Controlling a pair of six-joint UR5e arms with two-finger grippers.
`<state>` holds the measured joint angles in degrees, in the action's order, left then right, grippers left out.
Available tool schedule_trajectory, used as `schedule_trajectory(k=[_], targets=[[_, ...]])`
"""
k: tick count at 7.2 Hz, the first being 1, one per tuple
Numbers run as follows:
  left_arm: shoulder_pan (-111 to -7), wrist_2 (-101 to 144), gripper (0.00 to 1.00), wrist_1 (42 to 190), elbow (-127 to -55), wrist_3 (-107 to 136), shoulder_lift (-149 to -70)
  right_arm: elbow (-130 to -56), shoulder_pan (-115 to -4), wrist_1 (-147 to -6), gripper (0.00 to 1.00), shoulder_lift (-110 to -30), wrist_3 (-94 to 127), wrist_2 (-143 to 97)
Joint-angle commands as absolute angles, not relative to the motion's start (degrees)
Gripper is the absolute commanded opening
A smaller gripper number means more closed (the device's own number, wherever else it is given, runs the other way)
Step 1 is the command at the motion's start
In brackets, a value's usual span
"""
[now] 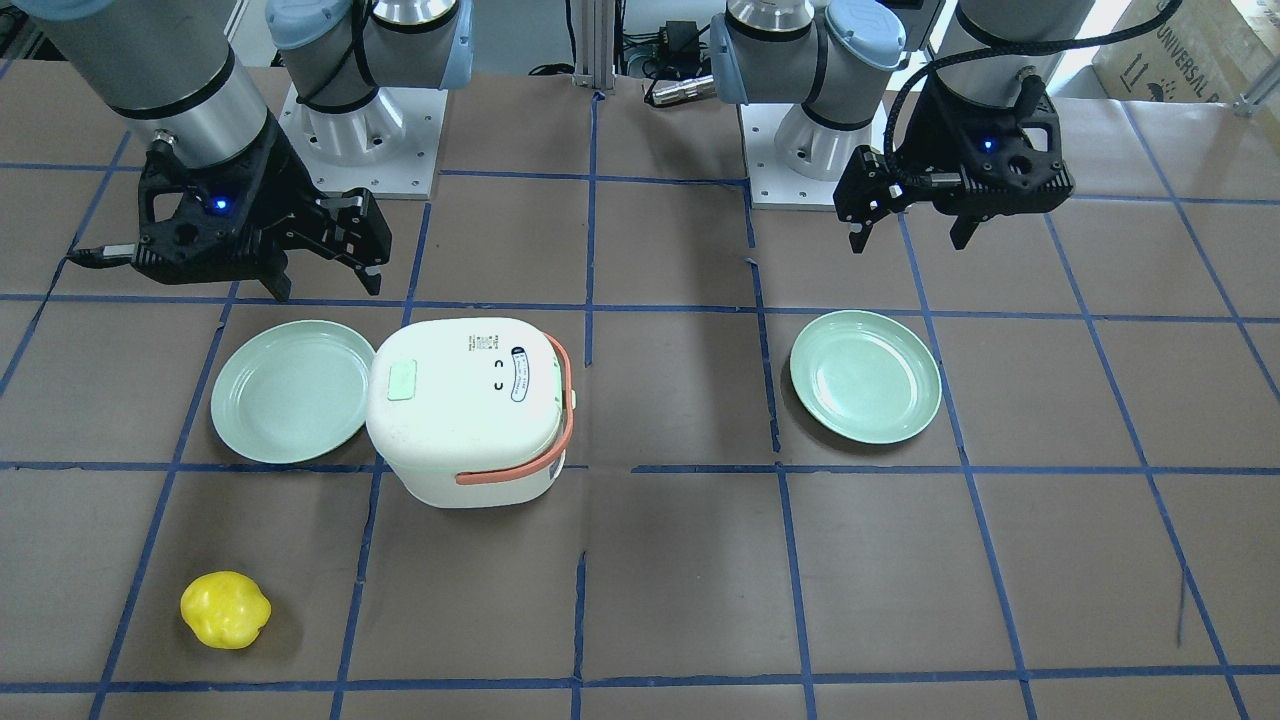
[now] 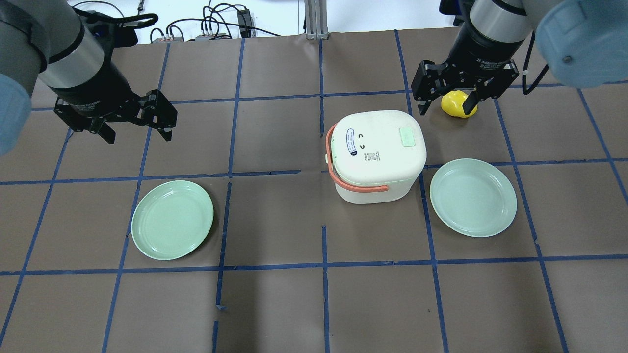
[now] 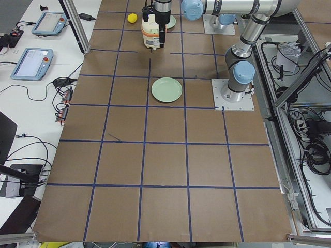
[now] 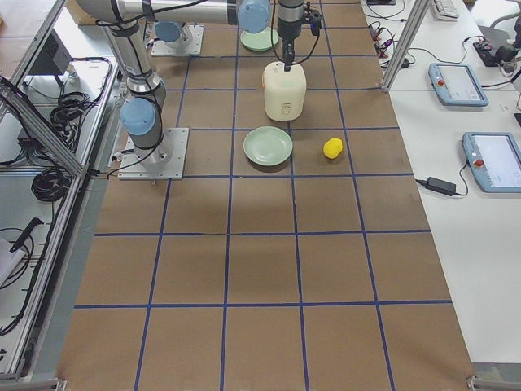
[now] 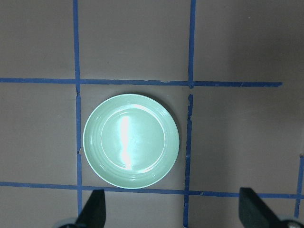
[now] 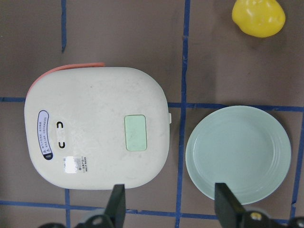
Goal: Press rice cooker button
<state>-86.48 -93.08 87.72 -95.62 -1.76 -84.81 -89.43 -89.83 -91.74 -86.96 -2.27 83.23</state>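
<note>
We have not yet pressed the pale green square button (image 6: 135,133) on the white plastic rice cooker (image 2: 375,152), which sits on the brown worktop (image 2: 274,304), and our right fingers (image 6: 117,205) and left fingers (image 5: 95,209) hang wide apart, holding nothing.

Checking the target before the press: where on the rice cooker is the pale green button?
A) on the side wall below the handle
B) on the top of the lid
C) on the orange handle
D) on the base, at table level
B: the right wrist view looks straight down on the rice cooker, and the pale green button sits on its top face.
</note>
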Motion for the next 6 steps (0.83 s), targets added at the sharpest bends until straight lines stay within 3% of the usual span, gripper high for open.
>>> schedule_trajectory(k=[1, 2, 3, 6], targets=[[-86.5, -93.1, 1.00, 87.8, -95.6, -1.8, -84.8, -88.9, -89.8, -99.4, 0.58, -85.6, -2.4, 82.9], [-86.5, -93.1, 1.00, 87.7, -95.6, -1.8, -84.8, -89.1, -89.8, -99.4, 0.17, -85.6, -3.4, 83.6], [-86.5, -93.1, 1.00, 87.7, -95.6, -1.8, -84.8, -89.2, -89.8, -99.3, 0.02, -85.8, -5.0, 84.2], [-86.5, -93.1, 1.00, 87.7, -95.6, -1.8, -84.8, -89.1, -89.8, -96.8, 0.05, -85.6, -16.0, 89.3]])
